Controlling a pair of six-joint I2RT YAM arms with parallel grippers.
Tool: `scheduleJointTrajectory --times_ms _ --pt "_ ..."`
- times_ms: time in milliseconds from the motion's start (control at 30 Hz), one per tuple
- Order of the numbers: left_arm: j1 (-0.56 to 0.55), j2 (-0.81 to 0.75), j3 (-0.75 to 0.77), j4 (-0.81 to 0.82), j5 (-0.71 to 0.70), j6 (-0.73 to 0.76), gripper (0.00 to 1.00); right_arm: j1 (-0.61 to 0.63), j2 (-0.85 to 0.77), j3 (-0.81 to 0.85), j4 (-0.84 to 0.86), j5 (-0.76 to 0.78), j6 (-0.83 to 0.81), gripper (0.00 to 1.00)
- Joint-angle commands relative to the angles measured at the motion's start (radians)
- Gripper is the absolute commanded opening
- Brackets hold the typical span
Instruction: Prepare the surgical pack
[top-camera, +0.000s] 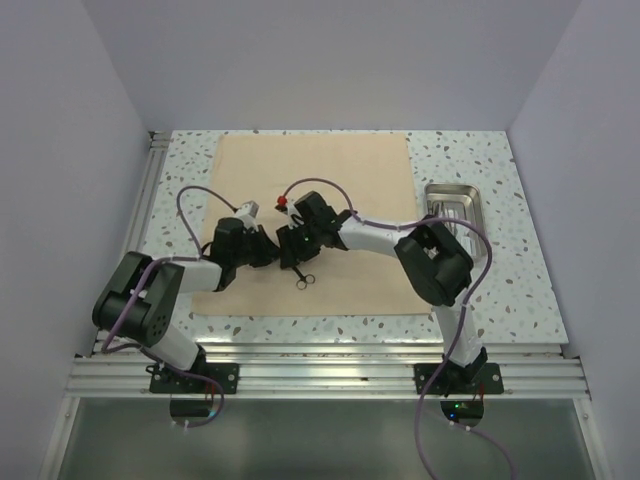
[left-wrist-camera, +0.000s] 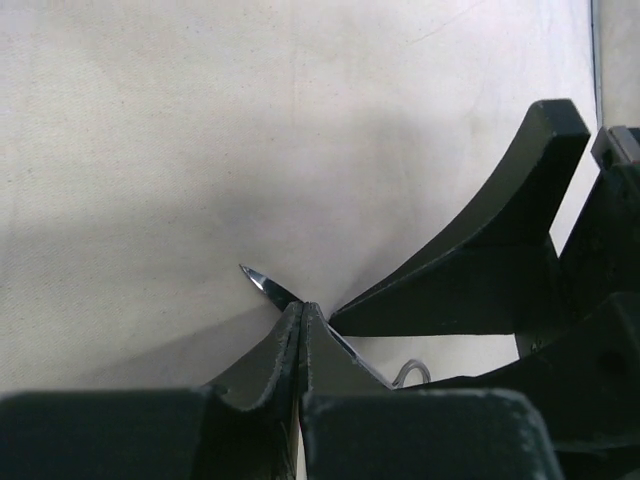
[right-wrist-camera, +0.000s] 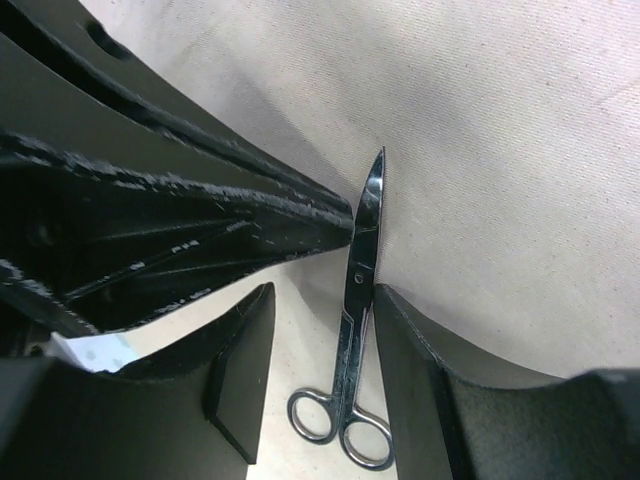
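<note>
The tan cloth sheet (top-camera: 330, 180) lies flat on the table. Small metal scissors (right-wrist-camera: 355, 300) lie closed on it, with their ring handles (top-camera: 303, 281) toward the near edge. My right gripper (right-wrist-camera: 322, 300) is open and straddles the scissors, whose shank lies close to its right finger (right-wrist-camera: 420, 360). My left gripper (left-wrist-camera: 302, 312) is shut, its tips lying across the blade, and the blade tip (left-wrist-camera: 258, 279) pokes out past them. In the top view both grippers (top-camera: 288, 252) meet over the cloth's middle. The steel tray (top-camera: 470, 195) stands at the right. Forceps and packets cannot be made out.
The tray stands off the cloth on the speckled tabletop (top-camera: 500, 290) beside the right arm's elbow (top-camera: 435, 260). Purple cables (top-camera: 200, 195) loop over both arms. Grey walls close in the back and sides, and a metal rail (top-camera: 320, 365) runs along the near edge.
</note>
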Motion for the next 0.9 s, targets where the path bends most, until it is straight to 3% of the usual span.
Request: scheduleJointTrajectory --times_ms 0,300,567,767,800,867 --pt "0.008 -0.066 -0.007 0.015 -0.058 0.005 0.02 0.024 -0.009 -0.07 -0.051 0.194 -0.032 0.49" --pt "0.017 -0.214 -0.031 -0.11 -0.253 -0.001 0.13 0.101 -0.037 -0.111 -0.032 0.464 -0.014 0.44" --pt "0.023 -0.269 -0.048 -0.154 -0.318 -0.021 0.16 0.144 0.035 -0.088 -0.075 0.633 -0.027 0.36" --pt "0.025 -0.295 -0.059 -0.148 -0.301 -0.017 0.17 0.144 0.037 -0.09 -0.069 0.665 -0.011 0.12" --pt "0.023 -0.297 -0.062 -0.131 -0.289 -0.011 0.17 0.145 0.034 -0.09 -0.066 0.645 -0.011 0.03" --pt "0.023 -0.298 -0.065 -0.116 -0.249 -0.001 0.18 0.144 0.006 -0.104 -0.036 0.616 -0.007 0.0"
